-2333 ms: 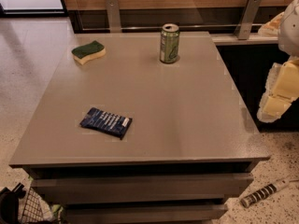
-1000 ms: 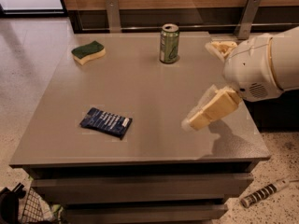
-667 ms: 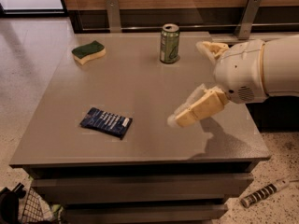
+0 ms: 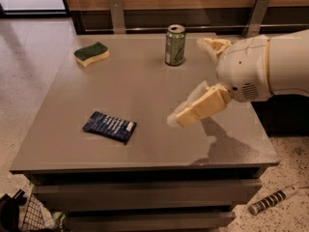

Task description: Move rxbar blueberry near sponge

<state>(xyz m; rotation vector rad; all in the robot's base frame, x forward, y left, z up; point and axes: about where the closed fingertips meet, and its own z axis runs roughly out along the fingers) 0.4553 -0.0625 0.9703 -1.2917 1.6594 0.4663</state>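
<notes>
Swinging in farther from the right, the gripper (image 4: 186, 82) is hovering empty, fingers spread apart, just in front of the green can (image 4: 175, 45). The rxbar blueberry (image 4: 109, 127) is lying ungrasped, well front-left of the can, and the sponge (image 4: 91, 53) is sitting far to the can's left, so the pickup looks imminent.

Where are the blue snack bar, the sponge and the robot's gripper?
rxbar blueberry (image 4: 109, 126): camera view, middle of the wrapper.
sponge (image 4: 90, 50): camera view, its green top.
gripper (image 4: 187, 81): camera view, midway between its open fingertips, over the table's (image 4: 145, 81) right side.
</notes>
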